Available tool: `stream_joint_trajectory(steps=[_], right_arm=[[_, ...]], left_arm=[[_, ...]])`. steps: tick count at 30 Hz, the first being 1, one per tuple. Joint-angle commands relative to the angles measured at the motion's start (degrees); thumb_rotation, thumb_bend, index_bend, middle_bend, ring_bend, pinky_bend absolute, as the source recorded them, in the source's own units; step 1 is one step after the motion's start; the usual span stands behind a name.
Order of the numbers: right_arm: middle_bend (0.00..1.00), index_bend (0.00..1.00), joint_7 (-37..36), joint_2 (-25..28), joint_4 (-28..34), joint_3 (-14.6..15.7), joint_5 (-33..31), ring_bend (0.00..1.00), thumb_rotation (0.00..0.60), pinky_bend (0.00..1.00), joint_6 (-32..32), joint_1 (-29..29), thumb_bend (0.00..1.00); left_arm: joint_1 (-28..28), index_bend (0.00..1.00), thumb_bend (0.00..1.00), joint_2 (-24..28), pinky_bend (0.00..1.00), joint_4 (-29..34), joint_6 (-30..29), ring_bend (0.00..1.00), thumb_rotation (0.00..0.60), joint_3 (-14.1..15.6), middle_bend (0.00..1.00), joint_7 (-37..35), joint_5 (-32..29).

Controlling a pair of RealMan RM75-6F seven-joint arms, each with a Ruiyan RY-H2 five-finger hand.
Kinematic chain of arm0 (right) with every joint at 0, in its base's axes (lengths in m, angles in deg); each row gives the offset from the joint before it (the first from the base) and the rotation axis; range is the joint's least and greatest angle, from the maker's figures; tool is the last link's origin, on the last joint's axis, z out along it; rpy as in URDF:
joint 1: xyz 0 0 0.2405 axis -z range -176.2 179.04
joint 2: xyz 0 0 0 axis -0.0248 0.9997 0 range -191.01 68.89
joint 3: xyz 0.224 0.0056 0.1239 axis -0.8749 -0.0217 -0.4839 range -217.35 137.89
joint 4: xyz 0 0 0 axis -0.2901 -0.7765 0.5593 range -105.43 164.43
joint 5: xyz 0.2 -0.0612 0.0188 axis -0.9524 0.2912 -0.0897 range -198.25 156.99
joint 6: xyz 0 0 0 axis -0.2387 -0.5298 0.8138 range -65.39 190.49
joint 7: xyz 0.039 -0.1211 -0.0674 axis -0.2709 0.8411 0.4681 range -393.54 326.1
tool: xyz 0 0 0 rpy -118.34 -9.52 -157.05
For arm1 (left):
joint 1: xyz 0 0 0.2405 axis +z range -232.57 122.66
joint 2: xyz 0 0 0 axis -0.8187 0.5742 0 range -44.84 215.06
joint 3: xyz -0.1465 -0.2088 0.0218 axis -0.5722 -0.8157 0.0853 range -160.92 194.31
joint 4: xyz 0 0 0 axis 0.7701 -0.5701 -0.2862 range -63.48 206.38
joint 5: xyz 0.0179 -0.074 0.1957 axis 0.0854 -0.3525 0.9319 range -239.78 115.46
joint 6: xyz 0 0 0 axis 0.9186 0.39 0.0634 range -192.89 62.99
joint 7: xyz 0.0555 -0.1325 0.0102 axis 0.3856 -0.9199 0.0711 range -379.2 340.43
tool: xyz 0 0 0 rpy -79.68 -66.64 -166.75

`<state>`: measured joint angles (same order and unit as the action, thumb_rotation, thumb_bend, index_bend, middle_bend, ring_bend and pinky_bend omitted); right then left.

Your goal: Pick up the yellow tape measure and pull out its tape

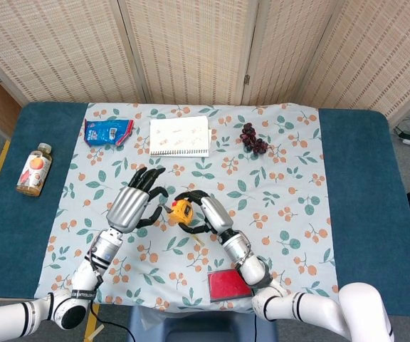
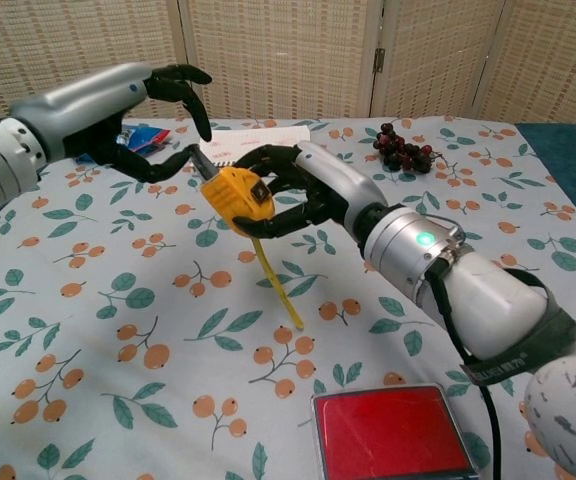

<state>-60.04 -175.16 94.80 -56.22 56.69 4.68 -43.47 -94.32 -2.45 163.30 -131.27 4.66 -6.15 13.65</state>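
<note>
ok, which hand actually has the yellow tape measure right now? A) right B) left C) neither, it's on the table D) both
A: the right hand grips the yellow tape measure above the tablecloth, with a strip of tape hanging out, while the left hand is beside it with fingers spread, not holding the case.

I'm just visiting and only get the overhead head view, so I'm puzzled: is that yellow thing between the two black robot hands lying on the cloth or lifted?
Observer: Lifted. In the chest view the right robot hand holds the yellow plastic tape measure clear above the floral tablecloth.
Visitor: Is any tape out of it?
Observer: Yes, a thin yellow tape strip hangs slanting down from the case.
Visitor: Is the other one gripping it too?
Observer: No, the left robot hand holds nothing; its fingers are spread and arch close beside the case.
</note>
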Motion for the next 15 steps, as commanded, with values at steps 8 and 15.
stream_joint_trajectory(steps=[8,15], right_arm=[[0.47,0.52,0.58,-0.36,-0.22,-0.44,-0.55,0.35,0.6,0.14,0.15,-0.11,0.36],[0.47,0.52,1.4,-0.19,0.16,-0.83,-1.08,0.36,0.6,0.14,0.02,0.05,0.36]], left_arm=[[-0.35,0.58,0.54,-1.79,0.0,-1.79,-0.05,0.13,0.6,-0.02,0.14,-0.79,0.09],[-0.45,0.61,0.54,-2.98,0.0,-2.95,-0.21,0.15,0.6,-0.09,0.17,-1.81,0.23]])
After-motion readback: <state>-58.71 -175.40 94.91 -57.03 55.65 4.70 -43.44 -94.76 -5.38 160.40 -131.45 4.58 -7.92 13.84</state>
